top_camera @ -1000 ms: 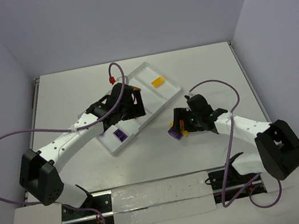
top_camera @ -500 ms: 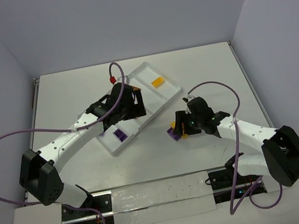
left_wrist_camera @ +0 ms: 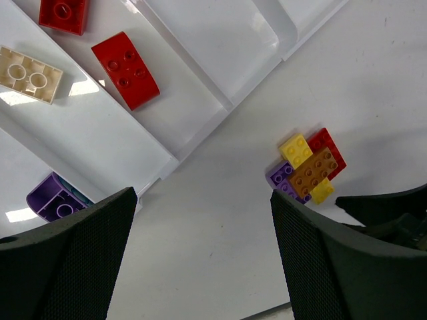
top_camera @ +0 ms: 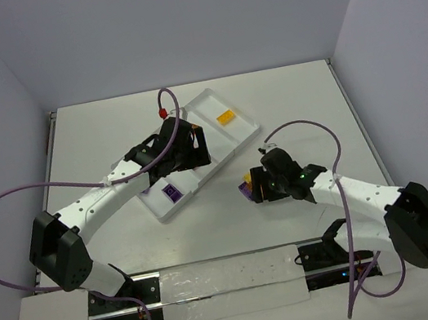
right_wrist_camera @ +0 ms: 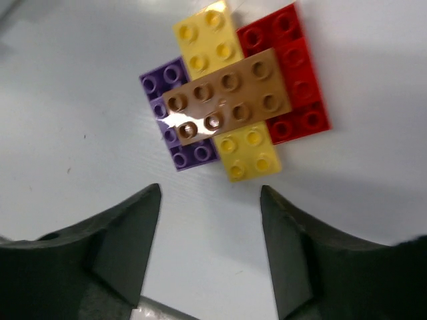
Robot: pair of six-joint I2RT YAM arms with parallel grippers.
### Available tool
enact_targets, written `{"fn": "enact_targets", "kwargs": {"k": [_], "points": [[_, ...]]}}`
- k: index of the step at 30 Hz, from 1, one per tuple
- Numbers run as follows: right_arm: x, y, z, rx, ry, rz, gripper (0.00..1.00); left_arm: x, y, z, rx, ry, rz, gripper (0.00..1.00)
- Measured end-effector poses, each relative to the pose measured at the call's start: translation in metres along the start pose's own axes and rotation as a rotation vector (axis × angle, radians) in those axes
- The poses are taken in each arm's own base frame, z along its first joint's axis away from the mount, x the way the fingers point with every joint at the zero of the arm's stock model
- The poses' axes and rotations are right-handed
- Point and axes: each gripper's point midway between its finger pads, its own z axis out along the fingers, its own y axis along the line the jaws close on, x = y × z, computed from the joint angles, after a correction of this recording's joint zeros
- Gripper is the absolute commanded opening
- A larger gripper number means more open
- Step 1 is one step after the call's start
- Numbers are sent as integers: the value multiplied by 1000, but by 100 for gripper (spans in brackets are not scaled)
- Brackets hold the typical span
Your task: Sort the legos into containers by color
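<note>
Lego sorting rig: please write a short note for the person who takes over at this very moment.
Grippers: left gripper open and empty, above the tray; right gripper open and empty, just short of the cluster.
In the tray: two red bricks, a tan brick, a purple brick, a yellow-orange brick.
Done: those five; which compartment each is in I cannot tell.
Left: the cluster, on the table beside the tray: a brown-orange brick on top of a yellow piece, a purple piece and a red piece. Probably pull it apart, then sort each.
</note>
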Motion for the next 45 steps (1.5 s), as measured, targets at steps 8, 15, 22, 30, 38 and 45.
{"fn": "enact_targets", "kwargs": {"k": [8,15,22,30,38,45], "points": [[-17,-20,-3,119,-88,51,92,1,-1,0,7,4,0,89],[-6,-22,15,128,-26,36,89,1,-2,0,9,6,0,89],[-12,9,13,-32,-35,-18,88,0,-3,0,16,4,-1,89],[-5,38,7,-147,-30,-111,86,0,-5,0,26,6,-2,89],[-8,12,20,48,-2,-72,75,0,-6,0,30,4,-3,89],[4,-4,27,162,26,-58,67,0,-6,0,30,4,-3,89]]}}
